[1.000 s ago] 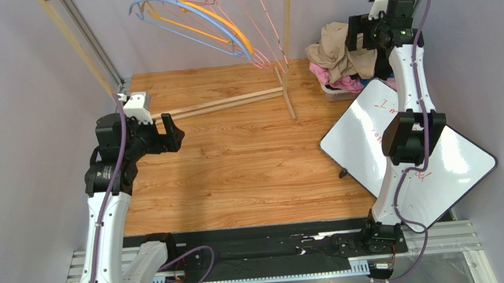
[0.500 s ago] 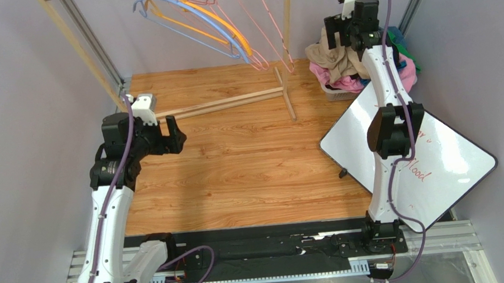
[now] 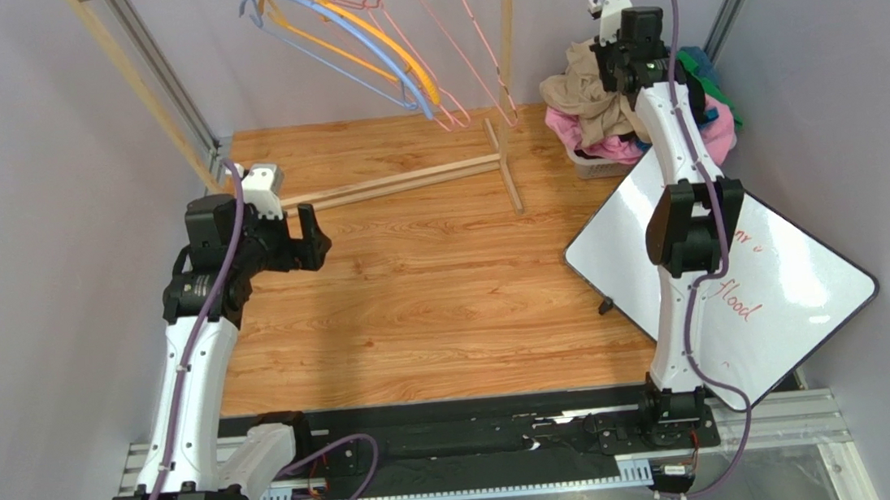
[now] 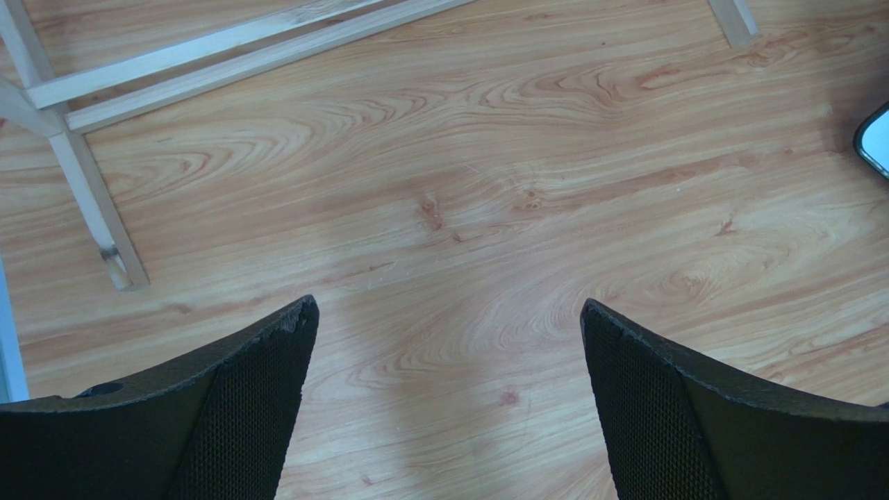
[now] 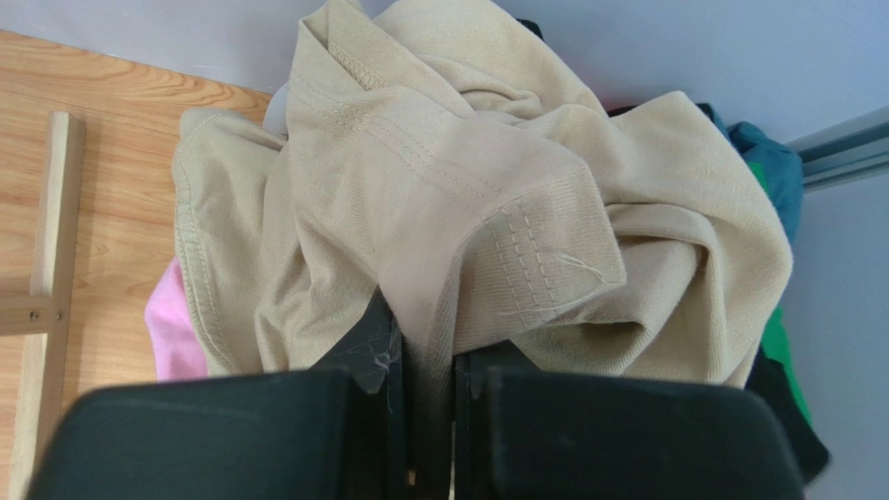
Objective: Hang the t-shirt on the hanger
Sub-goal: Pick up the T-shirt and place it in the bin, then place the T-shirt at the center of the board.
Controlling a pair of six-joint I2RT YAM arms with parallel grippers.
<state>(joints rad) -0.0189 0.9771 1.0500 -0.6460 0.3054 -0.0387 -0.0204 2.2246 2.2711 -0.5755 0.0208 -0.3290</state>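
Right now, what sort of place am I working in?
Probably a lab test cell, not a home: bare grey walls, robot arms bolted to a metal rail, and a wooden rack of hangers beside a heap of clothes.

At your far right corner, the t-shirt (image 5: 438, 208) lies atop a pile of clothes (image 3: 622, 145), pinched in the right gripper (image 5: 428, 349). The hanger (image 3: 461, 46) hangs on the rack (image 3: 389, 186) left of the pile, with 2 thicker hangers (image 3: 363, 50) to its left. A whiteboard (image 3: 784, 279) lies before the pile. The left gripper (image 4: 447, 344) hovers, spread wide, over the table's (image 3: 441, 287) left side.
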